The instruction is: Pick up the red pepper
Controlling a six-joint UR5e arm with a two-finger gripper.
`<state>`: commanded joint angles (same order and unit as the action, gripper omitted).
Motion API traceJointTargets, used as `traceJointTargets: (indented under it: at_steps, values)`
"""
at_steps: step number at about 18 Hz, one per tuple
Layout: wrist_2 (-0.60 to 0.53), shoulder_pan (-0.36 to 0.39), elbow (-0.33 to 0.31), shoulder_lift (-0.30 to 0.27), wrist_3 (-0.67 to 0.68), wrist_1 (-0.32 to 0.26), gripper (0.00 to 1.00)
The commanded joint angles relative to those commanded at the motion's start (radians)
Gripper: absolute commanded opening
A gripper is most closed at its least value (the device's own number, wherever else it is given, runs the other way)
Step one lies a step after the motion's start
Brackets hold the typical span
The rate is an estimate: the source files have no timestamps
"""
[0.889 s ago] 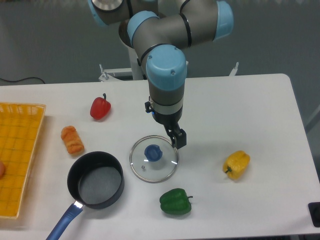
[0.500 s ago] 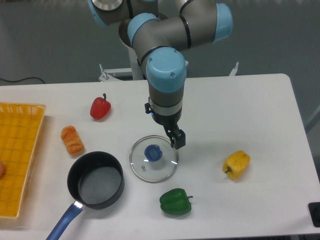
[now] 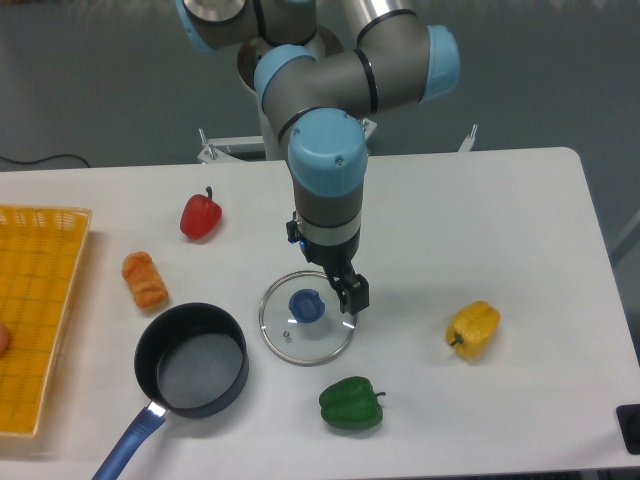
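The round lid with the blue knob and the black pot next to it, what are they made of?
The lid looks like clear glass: the white table shows through it, and a thin shiny metal-looking band runs around its edge. Its blue knob is probably plastic. The pot looks like dark metal with a dull black coating and a grey inside; its blue handle seems plastic or rubbery.

There are three peppers: one red pepper [image 3: 200,215], one yellow pepper [image 3: 473,329], one green pepper [image 3: 351,404]. One pot [image 3: 191,360], one glass lid [image 3: 308,316], one orange pastry [image 3: 145,279], one yellow basket [image 3: 38,310].
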<state>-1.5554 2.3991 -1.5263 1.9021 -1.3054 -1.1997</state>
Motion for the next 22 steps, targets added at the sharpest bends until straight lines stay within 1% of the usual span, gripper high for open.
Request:
traceJointTargets:
  at_steps: [1, 3, 4, 6, 8, 9, 10, 12, 13, 18, 20, 22]
  values:
    - [0.000, -0.002, -0.011, 0.005, 0.003, 0.018, 1.00]
    - [-0.003, -0.003, -0.012, 0.035, -0.015, 0.070, 1.00]
    - [-0.003, -0.008, -0.012, 0.041, -0.035, 0.086, 1.00]
    - [-0.009, -0.015, -0.014, 0.055, -0.080, 0.088, 1.00]
    - [-0.061, -0.063, -0.021, 0.051, -0.077, 0.081, 1.00]
    - [-0.089, -0.095, -0.035, 0.043, -0.068, 0.065, 1.00]
    - [-0.101, -0.115, -0.078, 0.023, -0.055, 0.049, 1.00]
    - [-0.101, -0.130, -0.165, -0.044, -0.005, 0.049, 1.00]
    - [-0.097, -0.133, -0.192, -0.066, 0.029, 0.045, 1.00]
    - [-0.089, -0.185, -0.274, -0.161, 0.273, 0.042, 1.00]
    - [-0.081, -0.210, -0.301, -0.185, 0.392, 0.042, 1.00]
    - [-0.068, -0.233, -0.313, -0.204, 0.498, 0.035, 1.00]
